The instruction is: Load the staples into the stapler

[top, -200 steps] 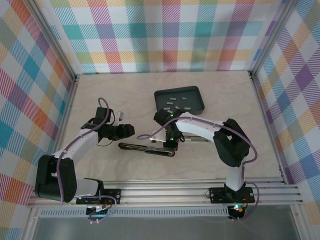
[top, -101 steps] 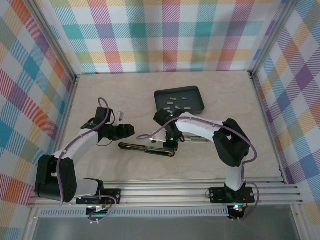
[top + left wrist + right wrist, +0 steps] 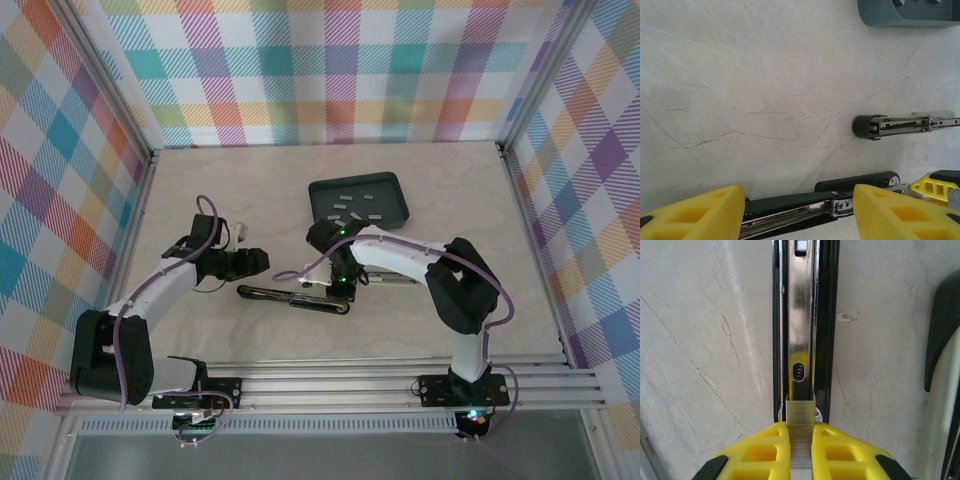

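A black stapler (image 3: pixel 285 296) lies opened flat on the table, its chrome channel (image 3: pixel 800 315) facing up. My right gripper (image 3: pixel 343 284) is shut on a light-grey strip of staples (image 3: pixel 801 412). The strip's front end sits at the near end of the channel, in line with it. More staple strips (image 3: pixel 352 199) lie in the dark tray (image 3: pixel 398 213) behind. My left gripper (image 3: pixel 260 263) is open beside the stapler's left part. In the left wrist view the stapler (image 3: pixel 805 207) runs across between the spread yellow fingers (image 3: pixel 695 212), which do not touch it.
A second black-and-chrome stapler (image 3: pixel 890 125) lies just right of the first, partly under my right arm (image 3: pixel 400 248). A curved black part (image 3: pixel 942 330) sits right of the channel. Patterned walls enclose the table on three sides.
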